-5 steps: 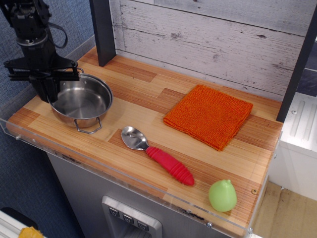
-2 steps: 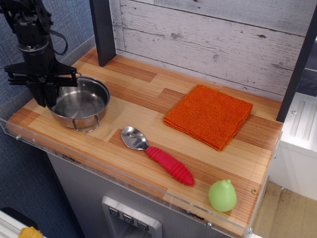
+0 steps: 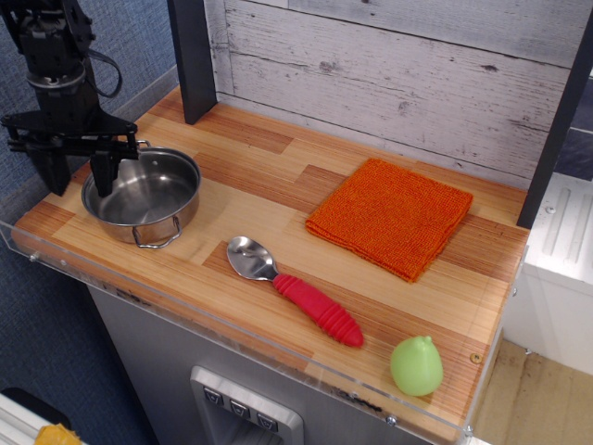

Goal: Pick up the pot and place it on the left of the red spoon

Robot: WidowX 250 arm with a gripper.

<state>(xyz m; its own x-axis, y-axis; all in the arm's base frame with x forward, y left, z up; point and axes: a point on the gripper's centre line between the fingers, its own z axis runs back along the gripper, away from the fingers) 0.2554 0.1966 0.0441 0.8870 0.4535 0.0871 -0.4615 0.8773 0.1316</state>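
We see a shiny silver pot (image 3: 142, 193) whose inside mirrors grey. The red spoon (image 3: 294, 289) has a bright metal bowl and a ribbed red handle. The folded cloth (image 3: 390, 216) is orange with a nubbly weave. The pear-shaped toy (image 3: 416, 365) is light green. The counter (image 3: 269, 185) shows striped wood in tan and reddish-brown planks. The back wall (image 3: 389, 74) is whitewashed, weathered grey-white board. The gripper (image 3: 79, 171) and its arm are black.

Wooden counter (image 3: 269, 176) carries pot (image 3: 141, 195), red spoon (image 3: 295, 290), orange cloth (image 3: 390, 216), green pear toy (image 3: 416, 365)
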